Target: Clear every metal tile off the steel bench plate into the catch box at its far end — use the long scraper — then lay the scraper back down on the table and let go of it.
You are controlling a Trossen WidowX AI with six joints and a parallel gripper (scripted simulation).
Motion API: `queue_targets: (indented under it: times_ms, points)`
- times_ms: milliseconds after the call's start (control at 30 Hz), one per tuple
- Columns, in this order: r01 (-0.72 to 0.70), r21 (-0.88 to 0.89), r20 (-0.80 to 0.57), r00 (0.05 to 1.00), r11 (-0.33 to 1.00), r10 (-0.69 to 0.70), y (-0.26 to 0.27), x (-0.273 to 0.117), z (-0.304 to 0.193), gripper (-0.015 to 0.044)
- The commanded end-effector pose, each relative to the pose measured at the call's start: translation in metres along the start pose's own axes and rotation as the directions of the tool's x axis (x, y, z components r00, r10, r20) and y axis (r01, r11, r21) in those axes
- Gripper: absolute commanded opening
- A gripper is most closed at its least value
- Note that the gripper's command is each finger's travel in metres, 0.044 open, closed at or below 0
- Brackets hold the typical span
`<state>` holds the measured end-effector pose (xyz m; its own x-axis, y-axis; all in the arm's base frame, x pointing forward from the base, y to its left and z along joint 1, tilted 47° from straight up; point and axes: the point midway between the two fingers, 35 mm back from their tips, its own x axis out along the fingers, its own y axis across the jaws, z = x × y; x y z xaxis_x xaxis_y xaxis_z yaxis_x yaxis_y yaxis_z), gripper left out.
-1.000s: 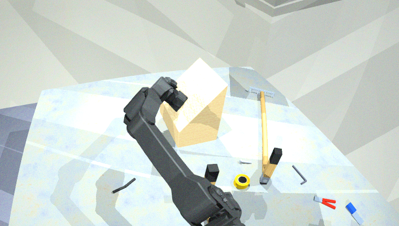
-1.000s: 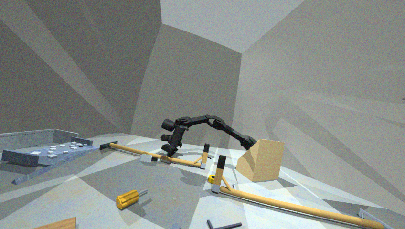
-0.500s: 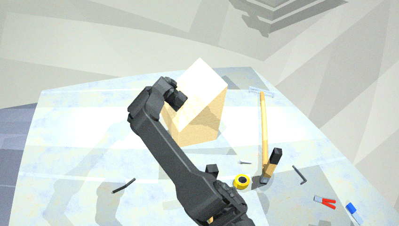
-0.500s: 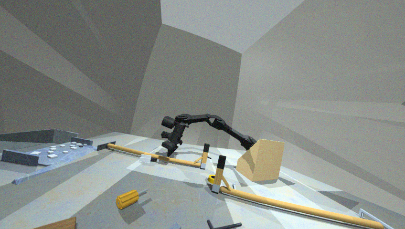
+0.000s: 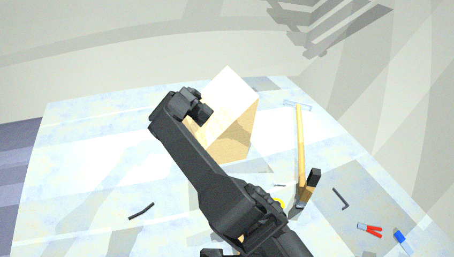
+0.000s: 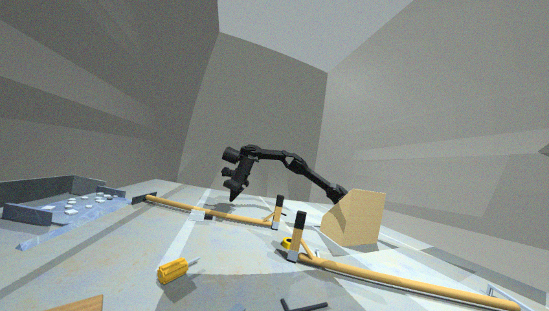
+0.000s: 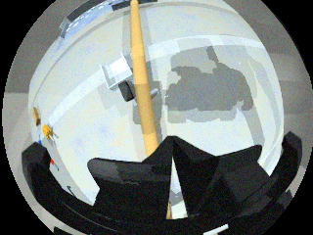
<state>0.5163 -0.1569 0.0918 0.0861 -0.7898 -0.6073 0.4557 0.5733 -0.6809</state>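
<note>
The long scraper lies on the table, its wooden shaft (image 6: 238, 218) (image 7: 141, 83) running toward the bench plate, its dark flat blade (image 6: 144, 197) near the plate. Its upright handle (image 6: 277, 212) stands at the other end; the black top (image 5: 211, 252) shows near the middle of the exterior view. My gripper (image 6: 231, 199) (image 7: 172, 140) is shut and empty, low over the table beside the shaft. It is out of sight in the top view. Several pale metal tiles (image 6: 70, 212) lie scattered on the bluish steel bench plate (image 6: 77, 221). The catch box's grey wall (image 6: 38, 188) shows at the left.
A second long tool (image 5: 300, 136) (image 6: 385, 278) with a pale head lies near the wooden block (image 5: 229, 92) (image 6: 360, 221). A small pale bracket-like object (image 6: 197, 214) (image 7: 116, 70) lies beside the scraper's shaft. A yellow screwdriver (image 6: 172, 271) (image 7: 47, 130), yellow tape roll (image 6: 285, 242) and red-handled pliers (image 5: 373, 228) lie around.
</note>
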Motion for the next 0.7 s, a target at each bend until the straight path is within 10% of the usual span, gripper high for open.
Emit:
queue_targets:
  times_ms: [0, 667]
  points:
    - [-0.012, -0.060, 0.010, 1.000, 0.998, 0.013, -0.015, -0.020, 0.007, 0.0000]
    - [-0.027, -0.160, 0.013, 0.999, 0.987, 0.029, -0.034, -0.032, 0.011, 0.0000]
